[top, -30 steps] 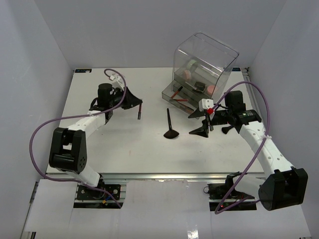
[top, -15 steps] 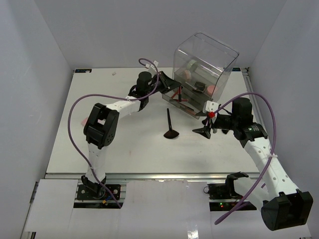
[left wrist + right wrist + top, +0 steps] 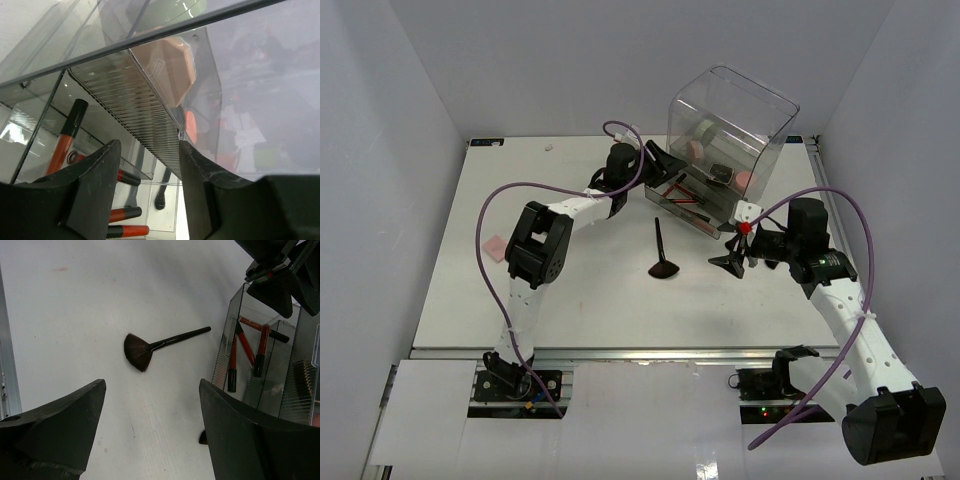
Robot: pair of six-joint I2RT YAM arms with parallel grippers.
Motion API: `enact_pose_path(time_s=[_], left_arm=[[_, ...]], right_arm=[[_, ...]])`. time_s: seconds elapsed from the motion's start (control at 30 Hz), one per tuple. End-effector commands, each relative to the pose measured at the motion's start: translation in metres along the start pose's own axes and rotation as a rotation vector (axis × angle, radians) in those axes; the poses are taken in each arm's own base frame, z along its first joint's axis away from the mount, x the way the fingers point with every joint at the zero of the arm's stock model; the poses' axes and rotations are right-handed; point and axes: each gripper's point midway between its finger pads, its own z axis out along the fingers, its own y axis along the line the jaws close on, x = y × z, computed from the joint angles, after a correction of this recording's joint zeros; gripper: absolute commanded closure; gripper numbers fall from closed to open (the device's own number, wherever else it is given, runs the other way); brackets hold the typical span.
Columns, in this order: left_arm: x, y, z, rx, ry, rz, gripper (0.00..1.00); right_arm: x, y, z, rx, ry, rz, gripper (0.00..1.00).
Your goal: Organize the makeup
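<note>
My left gripper (image 3: 661, 166) is open and empty, reaching over the open drawer (image 3: 672, 200) of the clear drawer box (image 3: 730, 135). In the left wrist view its fingers (image 3: 95, 185) straddle the drawer's ribbed edge (image 3: 135, 110), with several dark-red pencil sticks (image 3: 65, 142) in the drawer below and a pink octagonal puff (image 3: 170, 65) inside the box. The pencil sticks (image 3: 245, 347) also show in the right wrist view. The fan-headed brush (image 3: 662, 256) lies on the table, seen too in the right wrist view (image 3: 145, 350). My right gripper (image 3: 732, 259) is open and empty, right of the brush. A black compact (image 3: 722, 173) sits inside the box.
A small pink item (image 3: 494, 245) lies on the table at the left, beside the left arm's elbow. The clear box stands at the back right. The table's metal near edge (image 3: 6, 360) shows in the right wrist view.
My left arm has swung from the table's left side to the drawer box; the pencil stick it held is now in the drawer. My right gripper shifted slightly right.
</note>
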Motion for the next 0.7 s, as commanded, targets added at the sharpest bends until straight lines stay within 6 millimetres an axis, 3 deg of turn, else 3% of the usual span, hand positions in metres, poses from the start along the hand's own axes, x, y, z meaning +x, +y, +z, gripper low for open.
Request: enact_pose_path(time_s=[0.0, 0.17, 0.3, 0.37, 0.47, 0.6, 0.67], left_arm=[[-0.022, -0.051, -0.008, 0.08, -0.051, 0.09, 0.38], [-0.049, -0.101, -0.038, 0.13, -0.119, 0.257, 0.4], [-0.06, -0.121, -0.079, 0.152, -0.17, 0.359, 0.56], [-0.053, -0.115, -0.103, 0.152, -0.17, 0.376, 0.7], [-0.038, -0.091, -0.13, 0.123, -0.138, 0.414, 0.83], [-0.013, -0.056, -0.168, 0.074, -0.071, 0.433, 0.89], [-0.006, -0.046, -0.189, 0.055, -0.031, 0.457, 0.89]], right_arm=[[-0.001, -0.006, 0.0, 0.017, -0.009, -0.013, 0.17], [0.004, -0.008, 0.002, 0.018, 0.005, 0.004, 0.17], [0.008, -0.01, 0.004, 0.019, 0.016, 0.026, 0.19], [0.012, -0.013, 0.005, 0.027, 0.03, 0.046, 0.21], [0.016, -0.018, 0.008, 0.041, 0.051, 0.085, 0.36], [0.036, -0.032, 0.026, 0.099, 0.2, 0.095, 0.49], [0.045, -0.025, 0.046, 0.072, 0.293, 0.072, 0.53]])
